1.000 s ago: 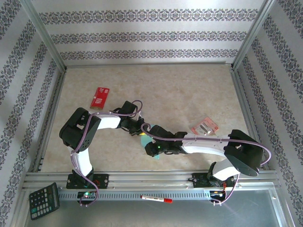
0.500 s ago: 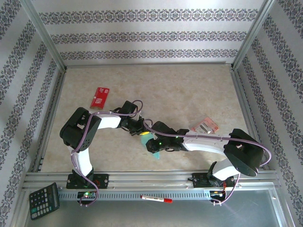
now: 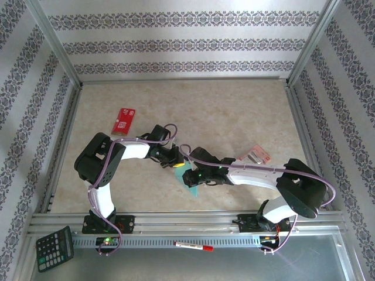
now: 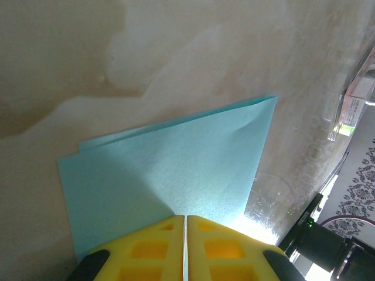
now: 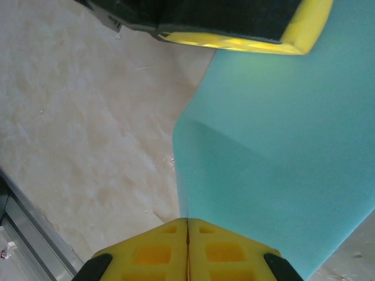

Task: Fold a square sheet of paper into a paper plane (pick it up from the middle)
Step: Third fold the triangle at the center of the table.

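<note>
- Two pincers meet over the square sheet of paper (image 4: 176,158). It is folded into a narrower double layer and lies flat on the desk (image 3: 234,105), just ahead of the arm bases and between the two wrists.
- Closed tight, the left pincer (image 4: 185,219) shows no gap between its yellow fingers, and its tips sit at the near edge of the sheet. The right pincer (image 5: 187,221) is closed the same way, with its tips at the paper's long edge.
- The step in hand looks like setting a crease: one pincer pins the sheet while the other works the edge. The dart shape is some way off.
- To do it well, the left tips should bear down firmly so the two layers cannot slide.
- The right tips should run low and slow along the edge itself, not across open paper.
- The right wrist view shows a soft buckle near the left pincer. It suggests this thin paper will ripple if pushed toward the anchor, so stroking away from it is safer.
- In the left wrist view the lower layer peeks out at the far left corner, so the edges are not quite matched. Pressing harder would probably fix that offset in place.
- It cannot be told whether either pincer nips paper between its fingers or merely presses on it.
- From above, the arms cover most of the sheet, leaving teal slivers.
- In the right wrist view the sheet's right side runs out of frame.
</note>
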### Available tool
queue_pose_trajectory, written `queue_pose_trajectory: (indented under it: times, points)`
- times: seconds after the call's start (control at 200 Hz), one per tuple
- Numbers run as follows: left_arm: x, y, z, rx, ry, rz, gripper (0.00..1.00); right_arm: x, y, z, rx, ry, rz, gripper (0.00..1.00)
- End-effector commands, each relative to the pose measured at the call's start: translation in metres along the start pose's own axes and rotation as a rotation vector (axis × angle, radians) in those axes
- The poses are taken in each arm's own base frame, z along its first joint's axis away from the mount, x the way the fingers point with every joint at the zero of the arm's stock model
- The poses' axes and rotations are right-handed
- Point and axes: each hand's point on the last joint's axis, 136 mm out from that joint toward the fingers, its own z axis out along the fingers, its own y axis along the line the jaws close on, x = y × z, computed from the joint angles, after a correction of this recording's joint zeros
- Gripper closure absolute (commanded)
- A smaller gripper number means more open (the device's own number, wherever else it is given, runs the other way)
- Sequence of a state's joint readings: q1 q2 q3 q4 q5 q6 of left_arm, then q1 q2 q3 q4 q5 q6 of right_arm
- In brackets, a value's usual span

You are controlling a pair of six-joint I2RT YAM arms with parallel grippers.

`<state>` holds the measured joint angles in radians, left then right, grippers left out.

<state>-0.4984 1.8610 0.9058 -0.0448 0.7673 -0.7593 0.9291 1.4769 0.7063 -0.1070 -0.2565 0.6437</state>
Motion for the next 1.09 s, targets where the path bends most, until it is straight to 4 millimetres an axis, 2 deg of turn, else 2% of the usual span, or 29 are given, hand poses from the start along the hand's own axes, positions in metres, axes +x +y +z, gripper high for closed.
queue_pose_trajectory:
  times: [0.0,0.52,1.089]
  points:
    - [0.011,0.017,0.009,-0.059,0.051,-0.024,0.9,0.006,-0.007,0.005,-0.01,0.032,-0.005,0.93]
    - [0.012,0.018,0.009,-0.064,0.057,-0.019,0.9,0.0,-0.03,0.008,-0.002,0.055,0.041,0.91]
    - [0.012,0.019,0.01,-0.066,0.061,-0.021,0.91,0.0,-0.043,0.012,0.007,0.08,0.054,0.87]
